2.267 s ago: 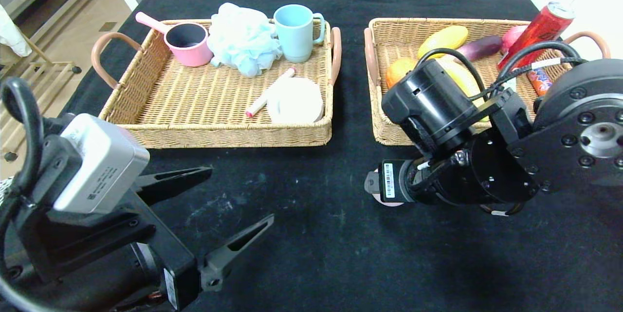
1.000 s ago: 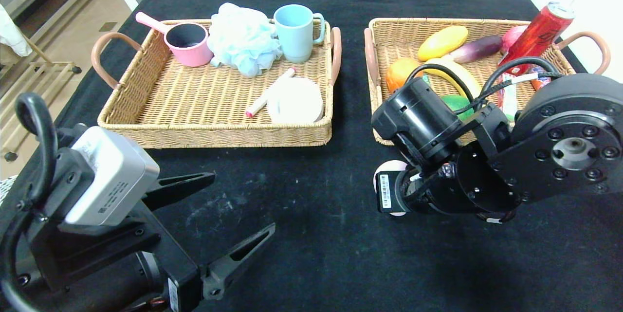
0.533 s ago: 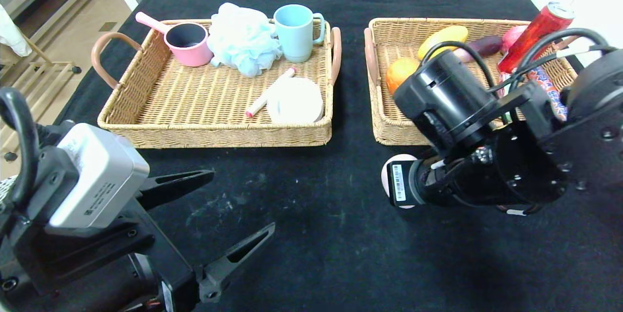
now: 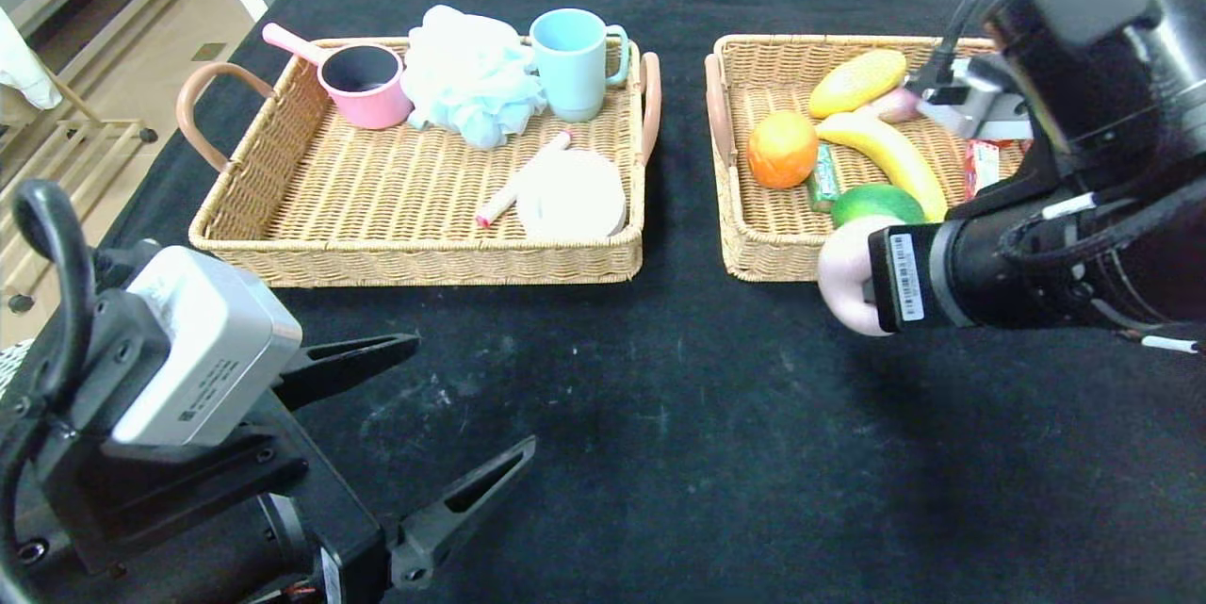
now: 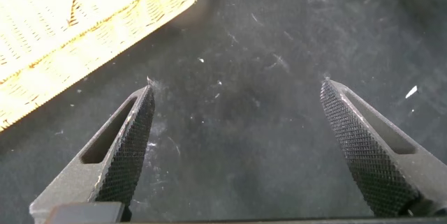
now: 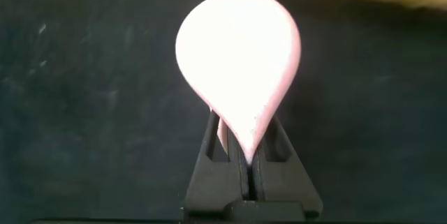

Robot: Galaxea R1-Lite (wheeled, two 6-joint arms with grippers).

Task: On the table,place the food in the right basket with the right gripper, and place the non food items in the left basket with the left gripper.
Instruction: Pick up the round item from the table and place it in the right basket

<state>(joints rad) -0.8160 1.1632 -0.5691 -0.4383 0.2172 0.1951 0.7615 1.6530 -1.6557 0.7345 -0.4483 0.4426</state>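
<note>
My right gripper [image 6: 248, 144] is shut on the pale pink egg-shaped lump [image 6: 237, 53] and holds it above the black table [image 4: 660, 416], just in front of the right basket's near wall [image 4: 768, 260]; the lump also shows in the head view [image 4: 843, 274]. That basket holds the orange [image 4: 782, 149] and the green gum pack [image 4: 824, 178]. My left gripper [image 4: 471, 392] is open and empty, raised well above the table at the near left, over bare cloth [image 5: 237, 84]. The left basket [image 4: 415, 255] holds the white disc [image 4: 570, 194] and the pink-ended marker [image 4: 523, 178]. No soap-like bar shows.
The right basket also holds a banana [image 4: 890, 152], a green fruit [image 4: 876, 202] and a yellow fruit [image 4: 857, 81]. The left basket also holds a pink pot [image 4: 363, 86], a pale blue puff [image 4: 471, 76] and a blue mug [image 4: 570, 62]. My right arm [image 4: 1036, 255] hides the right basket's far right part.
My right arm has risen and swung right and toward the right basket, carrying the pink lump off the table. The left arm has barely moved.
</note>
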